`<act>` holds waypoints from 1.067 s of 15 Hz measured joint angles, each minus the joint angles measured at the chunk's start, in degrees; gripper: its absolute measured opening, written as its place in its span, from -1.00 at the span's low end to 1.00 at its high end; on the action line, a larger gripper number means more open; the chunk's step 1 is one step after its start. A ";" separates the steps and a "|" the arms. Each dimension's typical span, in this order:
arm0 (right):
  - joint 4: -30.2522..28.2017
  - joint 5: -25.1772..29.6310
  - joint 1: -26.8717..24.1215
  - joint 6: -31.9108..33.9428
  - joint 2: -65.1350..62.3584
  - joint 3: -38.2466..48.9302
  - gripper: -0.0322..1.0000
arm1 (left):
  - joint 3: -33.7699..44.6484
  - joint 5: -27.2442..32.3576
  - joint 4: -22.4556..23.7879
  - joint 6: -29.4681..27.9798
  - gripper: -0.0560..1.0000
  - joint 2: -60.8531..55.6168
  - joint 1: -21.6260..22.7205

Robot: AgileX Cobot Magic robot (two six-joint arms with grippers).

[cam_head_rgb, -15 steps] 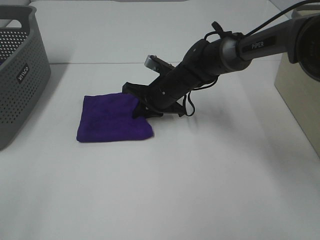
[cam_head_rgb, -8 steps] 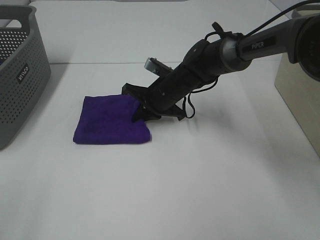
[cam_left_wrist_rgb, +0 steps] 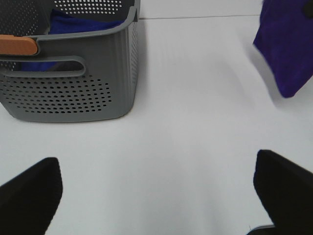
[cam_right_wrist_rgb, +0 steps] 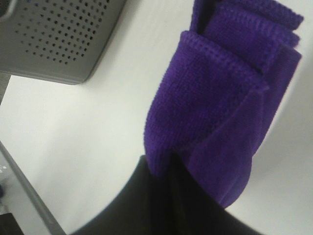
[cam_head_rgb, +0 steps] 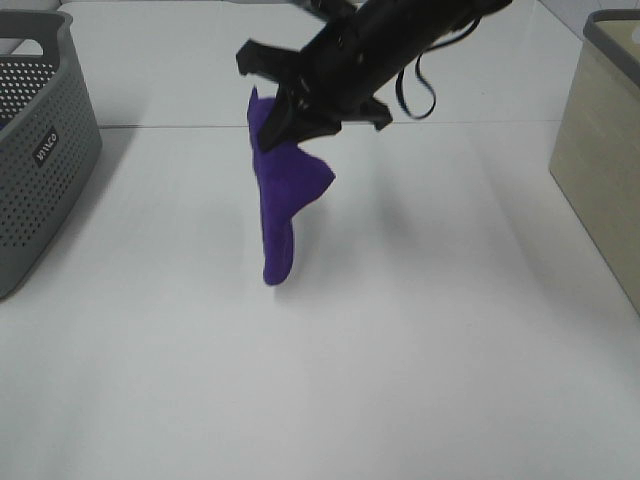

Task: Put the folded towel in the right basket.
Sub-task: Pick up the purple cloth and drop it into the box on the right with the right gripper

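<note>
The folded purple towel (cam_head_rgb: 285,190) hangs in the air over the middle of the white table (cam_head_rgb: 420,330), drooping downward. My right gripper (cam_head_rgb: 283,112) is shut on the towel's upper edge and holds it well above the table. In the right wrist view the black fingers (cam_right_wrist_rgb: 146,196) pinch the towel's folded layers (cam_right_wrist_rgb: 220,112). The right basket (cam_head_rgb: 600,150), beige with a grey rim, stands at the far right edge, apart from the towel. My left gripper (cam_left_wrist_rgb: 159,188) is open and empty, high over the table; the towel (cam_left_wrist_rgb: 286,49) shows far off in its view.
A grey perforated basket (cam_head_rgb: 40,150) stands at the left edge. In the left wrist view it (cam_left_wrist_rgb: 73,83) holds blue cloth and an orange-handled item (cam_left_wrist_rgb: 17,45). It also shows in the right wrist view (cam_right_wrist_rgb: 58,39).
My right gripper has lifted the towel off the table, up and slightly back. The towel lay flat before and now hangs from the jaws.
</note>
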 joint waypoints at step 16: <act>-27.73 4.35 -50.71 7.85 -16.21 -11.52 -0.83 | 0.00 0.00 0.00 0.00 0.98 0.00 0.00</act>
